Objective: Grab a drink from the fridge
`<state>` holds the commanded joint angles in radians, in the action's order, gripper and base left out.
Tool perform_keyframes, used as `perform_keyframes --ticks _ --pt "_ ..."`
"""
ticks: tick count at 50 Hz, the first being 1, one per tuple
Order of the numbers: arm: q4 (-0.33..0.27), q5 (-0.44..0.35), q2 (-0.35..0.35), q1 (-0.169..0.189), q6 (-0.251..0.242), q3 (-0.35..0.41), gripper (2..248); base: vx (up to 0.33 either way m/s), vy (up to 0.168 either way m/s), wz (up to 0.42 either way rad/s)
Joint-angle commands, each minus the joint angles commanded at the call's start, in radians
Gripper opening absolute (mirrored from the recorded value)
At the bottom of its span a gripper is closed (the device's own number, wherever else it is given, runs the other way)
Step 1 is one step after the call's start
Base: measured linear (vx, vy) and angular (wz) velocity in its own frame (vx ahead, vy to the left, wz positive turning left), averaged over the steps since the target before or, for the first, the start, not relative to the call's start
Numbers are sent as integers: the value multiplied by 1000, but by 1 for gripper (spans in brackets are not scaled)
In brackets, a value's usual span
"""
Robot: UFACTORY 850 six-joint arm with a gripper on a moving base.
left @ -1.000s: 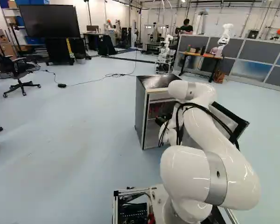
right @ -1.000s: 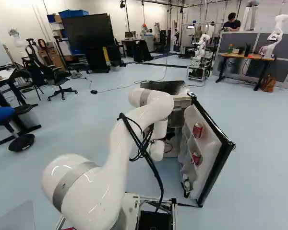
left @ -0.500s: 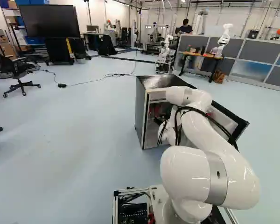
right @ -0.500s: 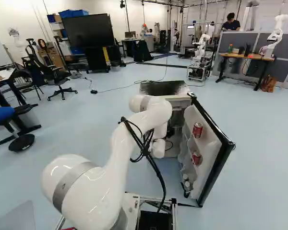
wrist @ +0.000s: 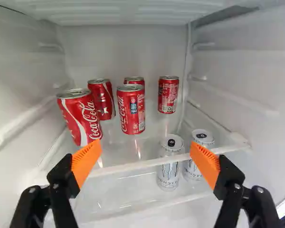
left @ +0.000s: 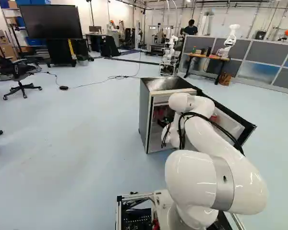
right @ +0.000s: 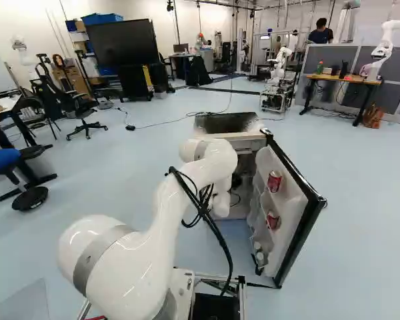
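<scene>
Red cans [wrist: 131, 111] — white-lettered (inside the fridge [left: 144, 117]).

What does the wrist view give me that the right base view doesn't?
Only the wrist view: five red cans standing inside the fridge, two white cans lower down, and the gripper with its fingers apart and nothing between them.

Only the right base view: the open door with two red cans in its racks, the arm reaching in, and the room, including a big screen.

Both: the fridge, though the right base view catches just a sliver of its inside.
</scene>
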<state>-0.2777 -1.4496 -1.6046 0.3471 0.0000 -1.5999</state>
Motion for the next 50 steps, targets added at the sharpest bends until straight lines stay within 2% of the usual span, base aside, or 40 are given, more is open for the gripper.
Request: perform_keyframes --ticks 21,50 --pt "0 0 -48 -9 0 -95 247 0 0 0" --pt "0 2 -8 -16 0 -100 247 0 0 0"
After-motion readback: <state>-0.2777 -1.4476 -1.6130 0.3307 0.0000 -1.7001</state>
